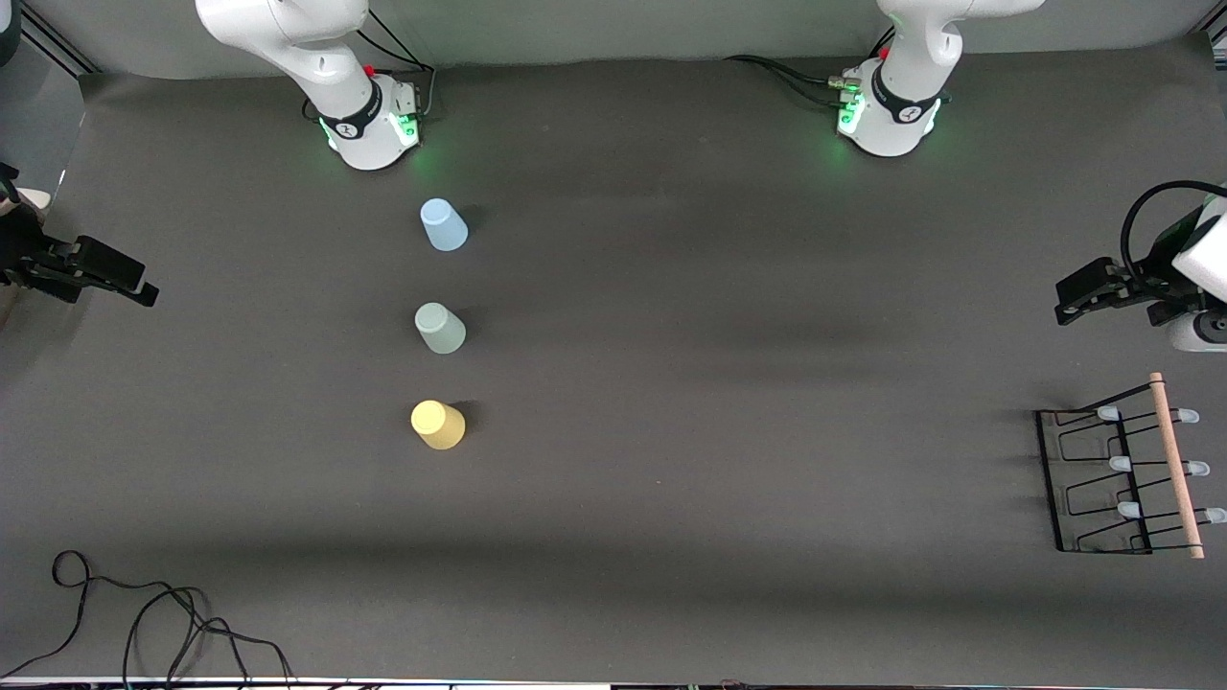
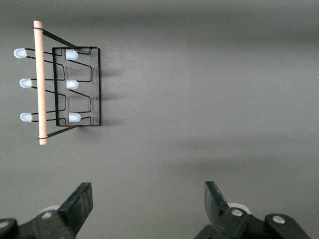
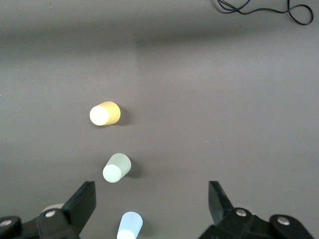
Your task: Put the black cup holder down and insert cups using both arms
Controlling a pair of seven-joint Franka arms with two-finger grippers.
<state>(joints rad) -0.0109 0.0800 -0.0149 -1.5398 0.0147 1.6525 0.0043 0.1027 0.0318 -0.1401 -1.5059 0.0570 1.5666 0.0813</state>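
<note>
Black cup holder (image 1: pixel 1122 474): we find it on the counter (image 1: pixel 719 383), near the left hand (image 1: pixel 1078 297).
Cups (image 1: pixel 440 328): we see three upturned, near the right hand (image 1: pixel 125 280).
Hands: we note both wide, empty, waiting.

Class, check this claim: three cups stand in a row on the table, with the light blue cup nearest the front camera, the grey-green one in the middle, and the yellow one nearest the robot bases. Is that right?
Not quite: the order is reversed. The front view shows the yellow cup nearest the front camera and the light blue cup nearest the robot bases. The grey-green cup is indeed in the middle.
</note>
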